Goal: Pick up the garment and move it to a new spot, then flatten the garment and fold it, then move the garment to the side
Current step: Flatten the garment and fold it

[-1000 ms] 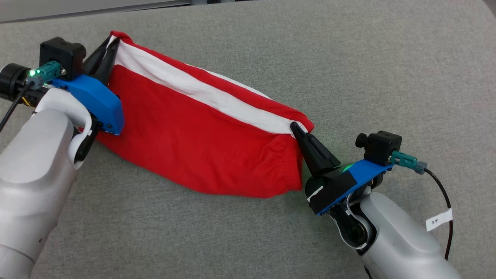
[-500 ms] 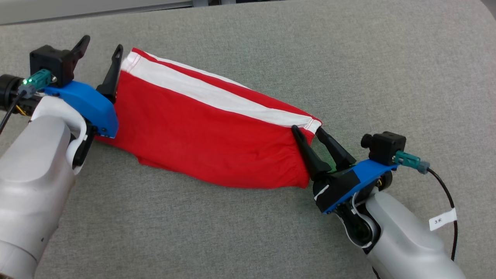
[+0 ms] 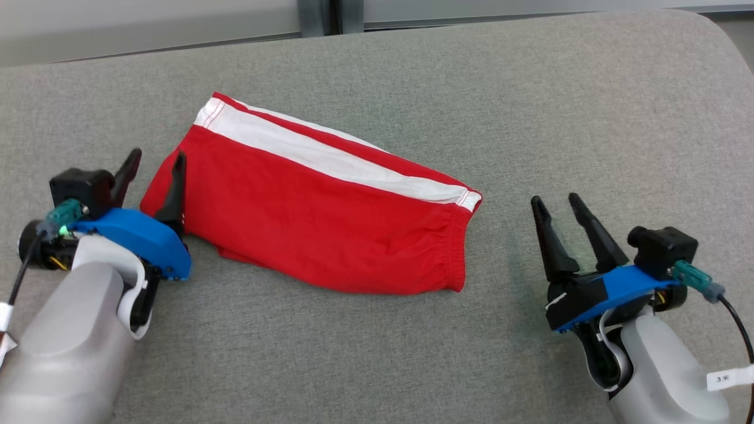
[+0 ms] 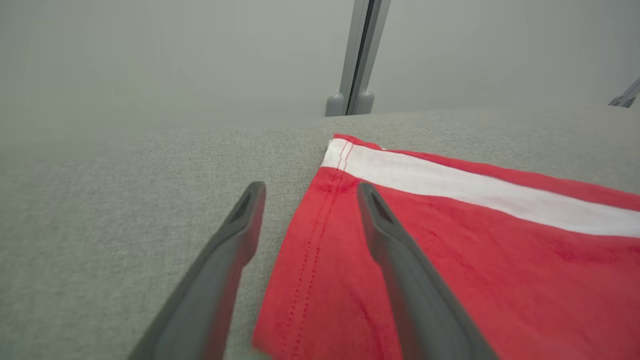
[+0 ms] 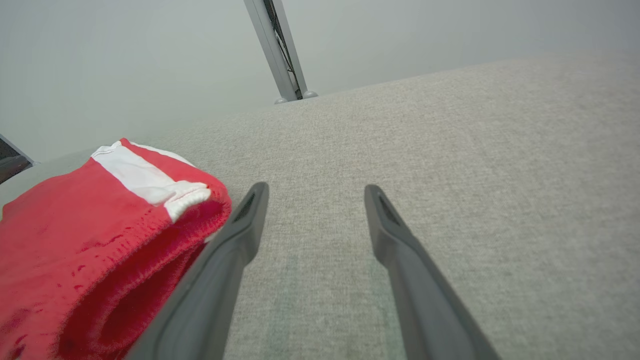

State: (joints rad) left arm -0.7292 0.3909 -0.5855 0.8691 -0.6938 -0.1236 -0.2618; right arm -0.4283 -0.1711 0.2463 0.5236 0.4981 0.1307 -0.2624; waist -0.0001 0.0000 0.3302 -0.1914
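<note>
A pair of red shorts (image 3: 312, 212) with a white side stripe lies folded and flat on the grey padded table (image 3: 530, 106), slanting from upper left to lower right. My left gripper (image 3: 158, 164) stands open at the hemmed left end of the shorts (image 4: 450, 240), one finger over the cloth and the other over the table. My right gripper (image 3: 555, 200) is open, apart from the elastic waistband end (image 3: 465, 235), with bare table between its fingers. In the right wrist view the shorts (image 5: 75, 250) lie left of that gripper (image 5: 314, 189).
The table's far edge (image 3: 377, 35) runs along the top of the head view, with a grey upright post (image 3: 321, 16) and pale wall panels behind it. The table's rounded right corner (image 3: 716, 29) is at the top right. A cable (image 3: 730, 312) with a white tag trails from my right wrist.
Both grippers let go of the shorts and drew back toward me and outward. The shorts dropped flat onto the table. The head camera also shifted.
</note>
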